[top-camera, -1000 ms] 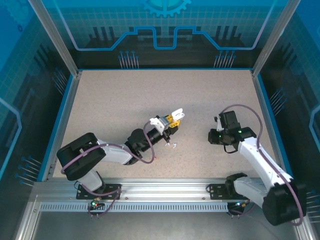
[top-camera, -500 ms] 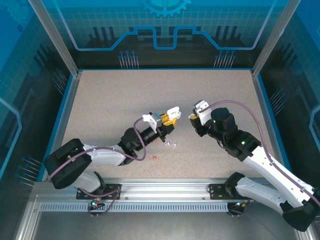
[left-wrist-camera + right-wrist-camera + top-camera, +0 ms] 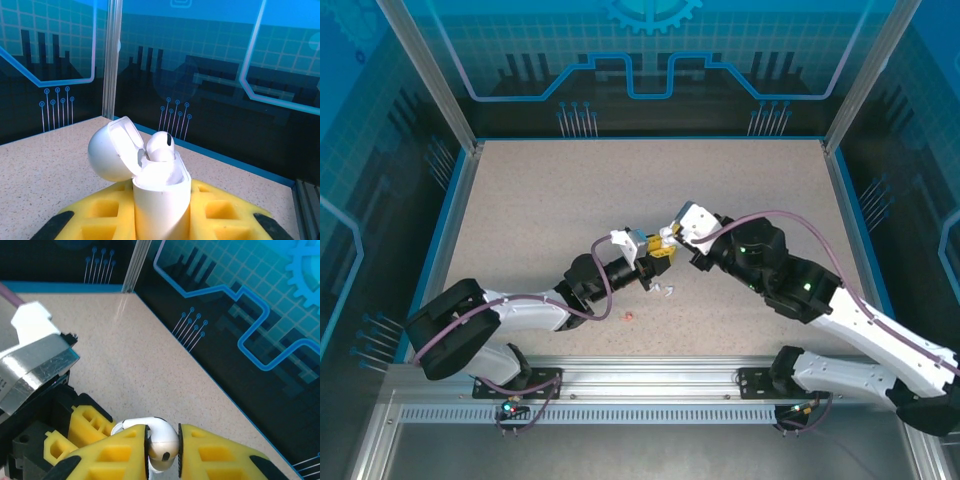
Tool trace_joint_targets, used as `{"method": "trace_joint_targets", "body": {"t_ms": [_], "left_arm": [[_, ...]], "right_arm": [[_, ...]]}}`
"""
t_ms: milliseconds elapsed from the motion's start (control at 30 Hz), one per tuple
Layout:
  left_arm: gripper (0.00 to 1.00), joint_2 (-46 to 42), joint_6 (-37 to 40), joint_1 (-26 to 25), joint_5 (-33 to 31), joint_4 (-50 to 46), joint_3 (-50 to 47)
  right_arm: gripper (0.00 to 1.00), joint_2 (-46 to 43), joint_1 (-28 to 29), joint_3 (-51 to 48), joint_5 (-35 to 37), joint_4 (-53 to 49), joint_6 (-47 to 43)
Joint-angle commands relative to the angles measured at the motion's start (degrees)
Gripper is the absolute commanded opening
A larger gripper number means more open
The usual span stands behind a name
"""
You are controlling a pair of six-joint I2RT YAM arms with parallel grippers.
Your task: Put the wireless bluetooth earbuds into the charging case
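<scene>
White earbud (image 3: 162,444) pinched between the yellow fingers of the right gripper (image 3: 163,437), narrowed onto its rounded head, stem hidden below. Just beside it, where the two arms meet above the middle of the table (image 3: 540,220): white charging case (image 3: 160,195), clamped upright in the left gripper (image 3: 160,222), narrow around its body, lid (image 3: 107,155) swung back to the left. Standing in the mouth of the case, a white earbud head (image 3: 160,146), proud of the rim, seemingly not fully down. Cannot tell whether the same piece as in the right fingers or a second one.

Likely trouble from here, by judgement:
- Letting go with the stem short of its socket, leaving the earbud perched and ready to tip out.
- Pressing off-axis, jamming the stem against the socket wall or twisting the case in the left fingers.
- Knocking the open lid with a yellow finger and snapping it down on the raised head.
- Squeezing hard on so smooth and round a head, squirting it sideways.

On the table near the left gripper, small loose white bits (image 3: 663,290) and, nearer the arm bases, a pinkish-red bit (image 3: 630,314): easily swept off by a low arm.
</scene>
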Motion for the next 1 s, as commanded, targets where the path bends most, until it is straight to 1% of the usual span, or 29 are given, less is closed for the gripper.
{"method": "trace_joint_targets", "body": {"t_ms": [0,300,967], "left_arm": [[0.00,-0.8,-1.0,0.6,1.4,1.4,1.3],[0.00,-0.4,-1.1,0.5,1.1,2.2,1.0],[0.00,-0.5,-0.9,0.5,1.0,2.5,0.8]], "right_arm": [[0.20,1.3,1.5,1.8,4.0,-1.3,-3.4],[0.20,3.4,3.5,1.3,6.8,-4.4,-3.6],[0.21,7.3,3.9,0.0,7.7,-6.2,-3.9]]}}
